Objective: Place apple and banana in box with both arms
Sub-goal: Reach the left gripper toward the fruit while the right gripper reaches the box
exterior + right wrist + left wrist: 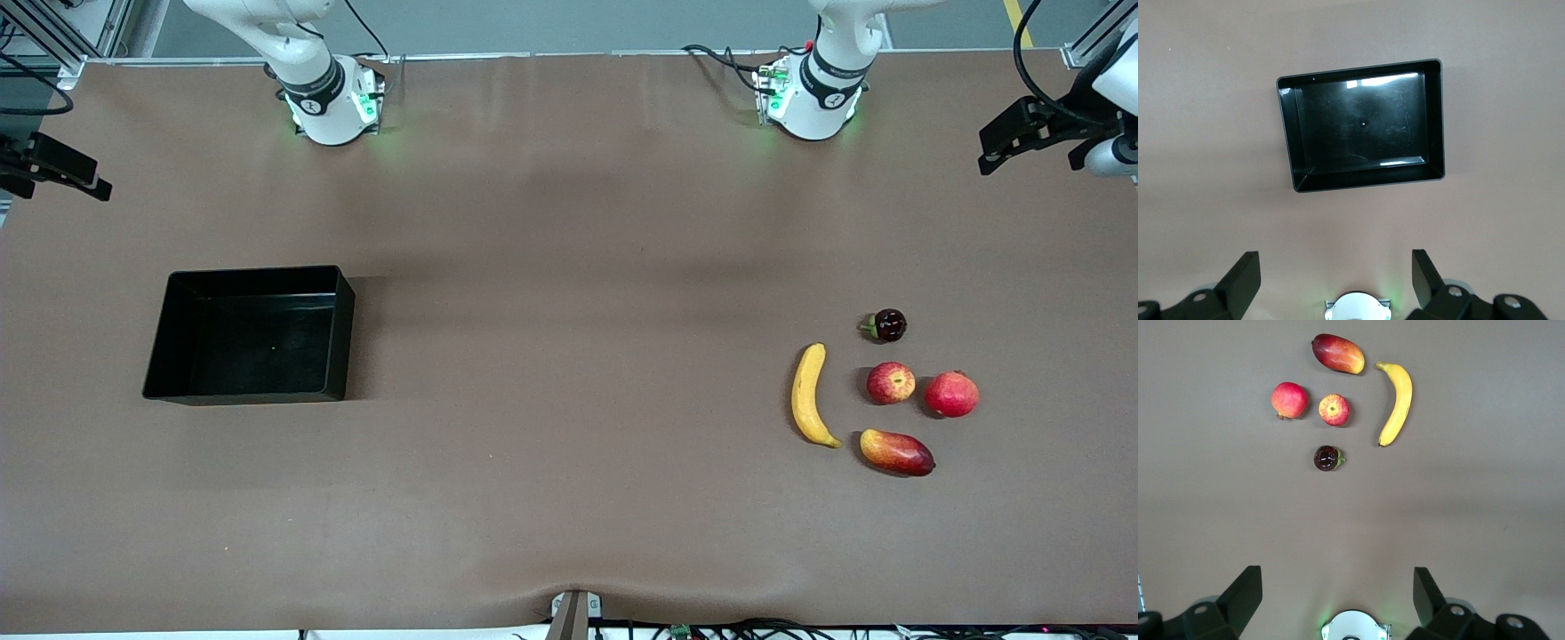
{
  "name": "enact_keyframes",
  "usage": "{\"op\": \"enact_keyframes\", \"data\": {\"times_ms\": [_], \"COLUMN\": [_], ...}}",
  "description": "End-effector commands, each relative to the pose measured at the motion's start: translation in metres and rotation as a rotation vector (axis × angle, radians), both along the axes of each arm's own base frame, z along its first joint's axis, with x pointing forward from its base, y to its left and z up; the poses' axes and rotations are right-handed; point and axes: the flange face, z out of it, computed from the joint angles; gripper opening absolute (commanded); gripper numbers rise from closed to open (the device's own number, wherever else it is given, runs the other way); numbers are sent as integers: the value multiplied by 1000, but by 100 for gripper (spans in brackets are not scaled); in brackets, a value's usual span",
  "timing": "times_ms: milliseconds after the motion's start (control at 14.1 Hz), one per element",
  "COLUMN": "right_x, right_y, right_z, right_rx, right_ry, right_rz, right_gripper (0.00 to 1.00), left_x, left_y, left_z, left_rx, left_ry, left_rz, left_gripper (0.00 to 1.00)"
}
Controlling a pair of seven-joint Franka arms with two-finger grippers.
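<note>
The apple (891, 382), red with yellowish streaks, lies toward the left arm's end of the table, beside the long yellow banana (809, 396). Both also show in the left wrist view, the apple (1334, 409) and the banana (1397, 401). The black box (342, 331) stands empty toward the right arm's end; it also shows in the right wrist view (1365, 179). My left gripper (1337, 587) hangs open and empty high over the table near its own base. My right gripper (1336, 270) is likewise open and empty, high over the table near its base. Both hands show in the front view.
A uniformly red round fruit (951, 394) lies beside the apple, a red-yellow mango (896, 452) nearer the front camera, a small dark fruit (886, 325) farther from it. My dark grippers hang at the table ends (1031, 133) (53, 169).
</note>
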Motion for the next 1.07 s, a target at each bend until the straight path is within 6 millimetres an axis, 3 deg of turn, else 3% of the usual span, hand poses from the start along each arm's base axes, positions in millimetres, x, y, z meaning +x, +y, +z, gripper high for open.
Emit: {"op": "enact_keyframes", "data": {"times_ms": [0, 284, 497, 640, 782, 995], "right_x": [-4, 3, 23, 42, 53, 75], "right_y": [-4, -8, -17, -34, -52, -67], "right_z": [1, -1, -32, -74, -103, -161], "right_rx": [18, 17, -7, -44, -40, -39], "right_ry": [-2, -2, 66, 146, 182, 244], "right_rz": [-5, -3, -16, -25, -53, -64], "right_gripper": [100, 100, 100, 100, 100, 100], "left_x": [-3, -2, 1, 6, 13, 40], "left_y": [0, 1, 8, 9, 19, 73], "left_z": [9, 13, 14, 7, -17, -71], "left_rx": [21, 20, 83, 84, 87, 77], "left_ry": [-14, -23, -32, -17, 33, 63], "left_rz": [8, 17, 33, 32, 64, 150], "left_gripper": [100, 100, 100, 100, 100, 100]}}
